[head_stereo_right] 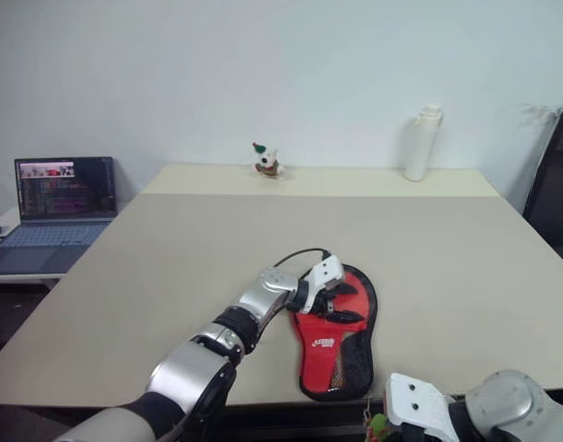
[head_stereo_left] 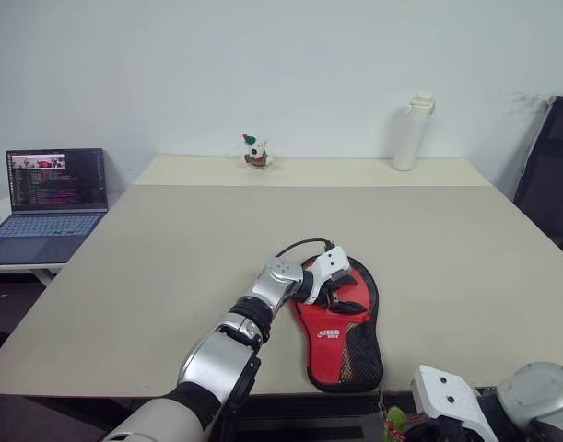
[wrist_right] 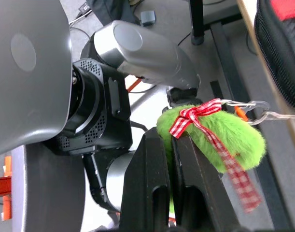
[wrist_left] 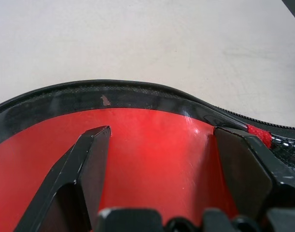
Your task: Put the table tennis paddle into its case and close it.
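The case [head_stereo_left: 341, 354] lies flat near the table's front edge, black-rimmed, with a red logo panel and dark mesh. My left gripper [head_stereo_left: 334, 299] rests open over its round end. In the left wrist view its fingers [wrist_left: 91, 159] straddle a smooth red face [wrist_left: 157, 140] inside the black rim, apparently the table tennis paddle; no handle can be made out. My right gripper [wrist_right: 171, 140] is held in front of the table edge, shut on a green plush charm [wrist_right: 210, 135] with a checked ribbon. A metal clip links the charm to the case's end [wrist_right: 282, 58].
A laptop [head_stereo_left: 55, 198] stands open on a side table at the left. At the table's far edge are a white bottle [head_stereo_left: 412, 132] and a small toy figure [head_stereo_left: 255, 152]. A black chair [head_stereo_left: 553, 175] stands at the right.
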### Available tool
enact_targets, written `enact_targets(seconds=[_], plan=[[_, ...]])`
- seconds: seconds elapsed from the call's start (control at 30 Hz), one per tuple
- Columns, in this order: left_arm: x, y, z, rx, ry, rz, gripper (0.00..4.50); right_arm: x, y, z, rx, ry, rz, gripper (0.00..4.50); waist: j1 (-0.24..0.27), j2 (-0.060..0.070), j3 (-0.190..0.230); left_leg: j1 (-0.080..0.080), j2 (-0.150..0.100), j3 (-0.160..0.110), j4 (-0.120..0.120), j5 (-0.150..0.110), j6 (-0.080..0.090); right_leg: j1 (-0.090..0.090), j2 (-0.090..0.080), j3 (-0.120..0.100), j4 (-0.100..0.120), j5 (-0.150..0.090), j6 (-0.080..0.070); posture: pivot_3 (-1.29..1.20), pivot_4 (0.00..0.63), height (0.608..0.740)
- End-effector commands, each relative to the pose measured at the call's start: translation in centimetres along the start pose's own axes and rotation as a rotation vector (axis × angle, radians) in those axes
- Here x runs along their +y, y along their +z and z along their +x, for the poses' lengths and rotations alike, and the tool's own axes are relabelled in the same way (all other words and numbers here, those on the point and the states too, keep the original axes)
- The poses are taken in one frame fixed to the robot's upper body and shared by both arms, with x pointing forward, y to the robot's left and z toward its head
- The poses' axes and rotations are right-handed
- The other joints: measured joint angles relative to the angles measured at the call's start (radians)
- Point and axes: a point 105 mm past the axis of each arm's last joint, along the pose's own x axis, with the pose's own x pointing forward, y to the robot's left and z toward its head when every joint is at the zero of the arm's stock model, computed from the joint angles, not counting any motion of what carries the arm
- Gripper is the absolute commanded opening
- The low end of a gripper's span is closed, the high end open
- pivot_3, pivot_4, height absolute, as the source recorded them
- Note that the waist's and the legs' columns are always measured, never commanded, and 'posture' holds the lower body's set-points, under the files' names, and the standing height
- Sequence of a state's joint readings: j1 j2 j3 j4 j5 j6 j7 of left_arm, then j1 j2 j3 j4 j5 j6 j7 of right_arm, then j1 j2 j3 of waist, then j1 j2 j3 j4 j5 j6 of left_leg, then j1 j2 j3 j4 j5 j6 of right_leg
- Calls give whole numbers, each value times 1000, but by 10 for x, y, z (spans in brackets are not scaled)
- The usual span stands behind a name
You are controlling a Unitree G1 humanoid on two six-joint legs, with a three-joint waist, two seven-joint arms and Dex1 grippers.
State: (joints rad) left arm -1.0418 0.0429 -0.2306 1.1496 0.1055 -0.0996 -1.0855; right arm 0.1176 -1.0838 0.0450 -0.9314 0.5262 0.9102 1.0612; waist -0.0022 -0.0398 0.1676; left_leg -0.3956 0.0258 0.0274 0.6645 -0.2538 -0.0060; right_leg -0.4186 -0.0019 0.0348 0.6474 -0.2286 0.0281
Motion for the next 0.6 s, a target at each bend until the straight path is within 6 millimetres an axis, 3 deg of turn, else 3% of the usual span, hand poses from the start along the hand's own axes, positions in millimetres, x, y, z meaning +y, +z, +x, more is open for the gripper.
enact_targets(seconds=[0.03,0.2,0.3,0.4,0.5,0.6], plan=[[-6,-21,2,74,-10,-38,3711,1,6,-4,-12,24,-5,701,0,0,0,0,0,0,0,0,0,0,0,0,0,0,0,0,150,740],[-4,-18,1,48,0,-48,3711,-12,21,-11,-80,-31,4,2390,0,0,0,0,0,0,0,0,0,0,0,1,0,0,0,0,150,740],[0,-12,-5,12,13,-41,3711,-29,30,-20,-133,-87,24,2390,-2,0,0,0,1,0,0,0,0,0,0,1,0,1,0,0,150,740],[10,-3,-26,-56,41,-24,3711,-70,44,-40,-216,-279,-6,2390,-10,0,0,1,1,1,0,0,0,0,0,3,1,1,0,0,150,740],[17,3,-65,-138,81,-28,3711,-107,51,-59,-300,-441,-37,2390,-24,0,1,0,2,1,-1,0,0,-2,1,3,1,1,0,0,150,740],[12,0,-98,-160,137,-23,3711,-130,57,-70,-396,-508,-91,2390,-30,1,1,0,3,1,-2,0,0,-4,2,4,1,1,-1,0,150,740]])
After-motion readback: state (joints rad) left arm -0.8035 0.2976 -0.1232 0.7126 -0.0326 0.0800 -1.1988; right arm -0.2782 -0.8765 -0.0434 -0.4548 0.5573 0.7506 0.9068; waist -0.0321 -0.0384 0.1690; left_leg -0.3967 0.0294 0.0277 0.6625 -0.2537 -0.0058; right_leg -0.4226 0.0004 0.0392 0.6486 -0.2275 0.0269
